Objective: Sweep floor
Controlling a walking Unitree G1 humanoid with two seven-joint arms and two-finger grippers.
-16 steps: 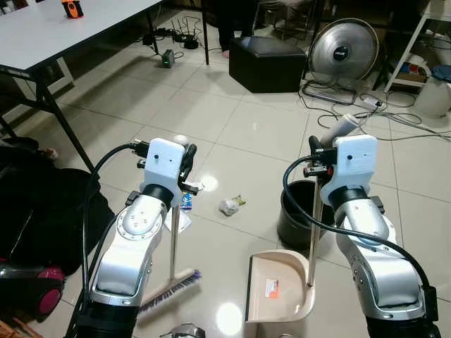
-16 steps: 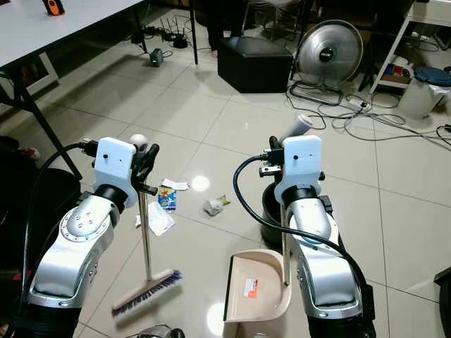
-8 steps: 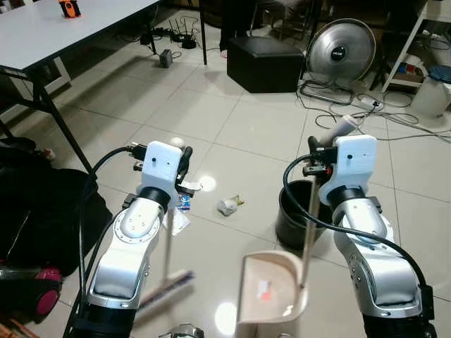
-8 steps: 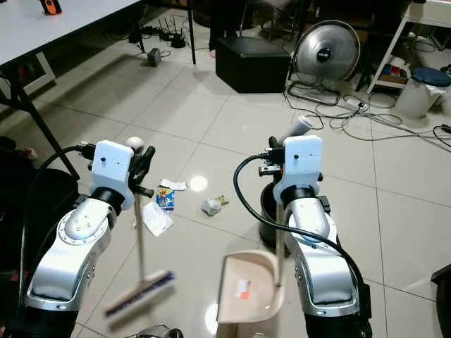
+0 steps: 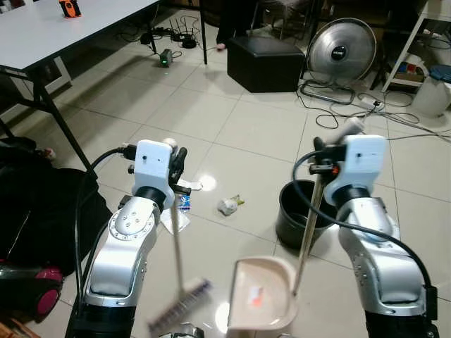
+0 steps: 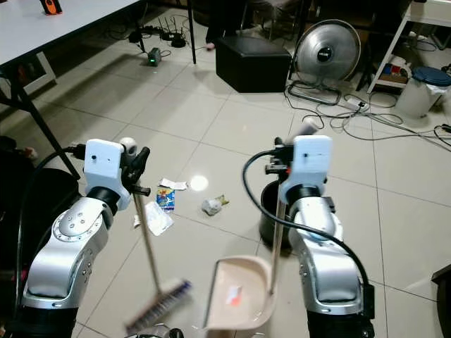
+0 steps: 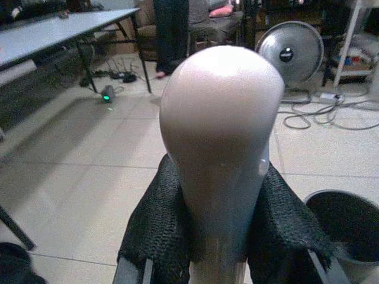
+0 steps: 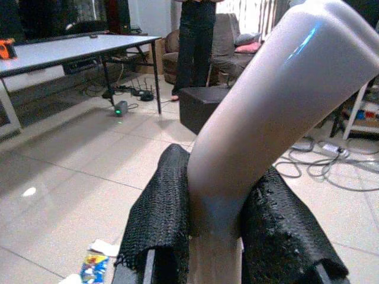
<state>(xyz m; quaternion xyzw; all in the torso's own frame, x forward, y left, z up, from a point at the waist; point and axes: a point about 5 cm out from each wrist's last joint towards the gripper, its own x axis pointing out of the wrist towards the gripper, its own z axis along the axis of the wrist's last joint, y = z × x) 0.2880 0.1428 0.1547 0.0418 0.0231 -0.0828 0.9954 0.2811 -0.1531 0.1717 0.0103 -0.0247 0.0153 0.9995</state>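
Left claw (image 7: pixel 216 236) is clamping the broom handle (image 5: pixel 175 232) just under its rounded cap, and the broom head (image 5: pixel 180 315) is hanging near the robot at a slant, blurred. Right claw (image 8: pixel 216 236) is gripping the dustpan handle (image 5: pixel 307 225) below its bent grip, with the beige dustpan (image 5: pixel 261 303) sitting low and near, just right of the bristles. Litter is lying farther out on the tiled floor (image 5: pixel 239 127): a crumpled paper ball (image 5: pixel 227 205), a blue wrapper (image 5: pixel 184 202) and a white plastic scrap (image 5: pixel 173 220) to its left. A black bucket (image 5: pixel 290 211) is standing behind the dustpan handle. Far off, a fan (image 5: pixel 344 49) and a black ottoman (image 5: pixel 266 62) are waiting.
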